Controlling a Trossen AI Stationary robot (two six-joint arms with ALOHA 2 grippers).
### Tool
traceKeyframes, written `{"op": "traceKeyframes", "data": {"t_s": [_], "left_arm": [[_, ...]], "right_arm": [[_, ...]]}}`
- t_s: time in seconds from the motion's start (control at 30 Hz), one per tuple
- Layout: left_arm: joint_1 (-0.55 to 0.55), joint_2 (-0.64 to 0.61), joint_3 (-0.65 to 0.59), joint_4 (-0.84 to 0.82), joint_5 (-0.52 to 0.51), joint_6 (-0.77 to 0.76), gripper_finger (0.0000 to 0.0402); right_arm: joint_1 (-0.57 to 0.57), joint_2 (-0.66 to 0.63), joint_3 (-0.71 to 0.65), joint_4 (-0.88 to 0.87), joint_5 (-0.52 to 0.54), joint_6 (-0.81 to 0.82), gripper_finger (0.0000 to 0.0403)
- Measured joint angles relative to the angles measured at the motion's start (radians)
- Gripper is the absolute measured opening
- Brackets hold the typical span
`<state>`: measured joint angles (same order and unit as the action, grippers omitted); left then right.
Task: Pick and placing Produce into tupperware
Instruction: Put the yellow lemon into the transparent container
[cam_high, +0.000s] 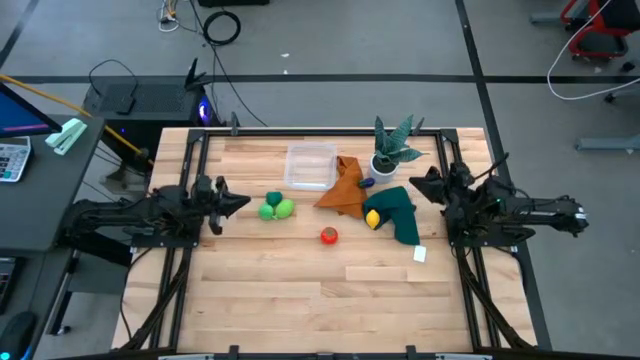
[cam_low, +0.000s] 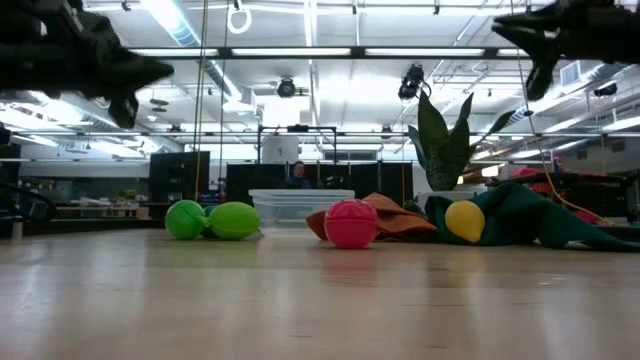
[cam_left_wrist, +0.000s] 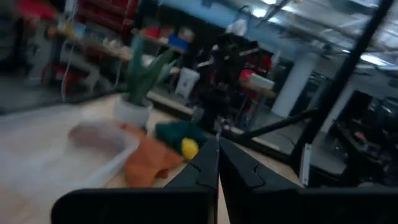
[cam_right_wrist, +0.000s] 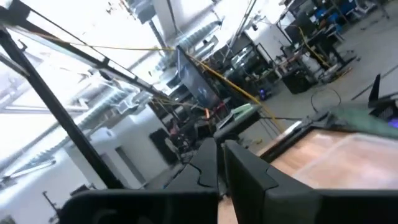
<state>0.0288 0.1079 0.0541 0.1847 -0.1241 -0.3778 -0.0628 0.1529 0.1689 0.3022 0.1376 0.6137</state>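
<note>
- Bright, even light from ceiling strip lamps (cam_low: 310, 50), which glare white in the low view.
- Tabletop (cam_high: 300, 290) evenly lit, shadows soft.
- Left wrist view smeared by motion blur.
- Right wrist view washed out overhead.

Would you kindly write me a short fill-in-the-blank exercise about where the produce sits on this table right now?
1. The tupperware holds ____ pieces of produce.
2. The three green pieces lie close together, nearest the ____ gripper.
3. The yellow piece rests on the dark ____ cloth.
4. The red piece lies on the bare ____.

Missing words: no; left; green; table
</note>
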Motion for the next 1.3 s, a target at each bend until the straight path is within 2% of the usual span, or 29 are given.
{"op": "traceKeyframes", "data": {"t_s": [0.1,0.2,0.43,0.63,0.77,0.9,1.07,1.17,1.3], "left_arm": [[-0.009,0.013,0.067,-0.024,0.007,0.083,0.0016],[-0.023,0.052,0.146,-0.115,0.009,0.136,0.0012],[-0.081,0.21,0.363,-0.263,0.007,0.204,0.0013],[-0.135,0.358,0.529,-0.312,0.005,0.163,0.0011],[-0.179,0.453,0.621,-0.309,-0.037,0.165,0.0006],[-0.237,0.564,0.687,-0.313,-0.104,0.204,0.0008],[-0.345,0.712,0.755,-0.314,-0.222,0.203,0.0012],[-0.421,0.795,0.794,-0.318,-0.35,0.171,0.0006],[-0.532,0.897,0.846,-0.327,-0.576,0.116,0.0007]], "right_arm": [[0.0,0.136,0.118,-0.02,-0.023,-0.073,0.0],[0.0,0.286,0.243,-0.052,-0.068,-0.134,0.0],[0.019,0.595,0.551,-0.19,-0.216,-0.166,0.0],[0.067,0.762,0.84,-0.447,-0.296,-0.158,0.0],[0.105,0.831,1.021,-0.6,-0.343,-0.145,0.0],[0.181,0.864,1.146,-0.752,-0.35,-0.192,0.0],[0.318,0.858,1.164,-0.914,-0.282,-0.171,0.0],[0.414,0.846,1.154,-1.001,-0.203,-0.137,0.0],[0.54,0.846,1.152,-1.097,-0.077,-0.089,0.0]]}}
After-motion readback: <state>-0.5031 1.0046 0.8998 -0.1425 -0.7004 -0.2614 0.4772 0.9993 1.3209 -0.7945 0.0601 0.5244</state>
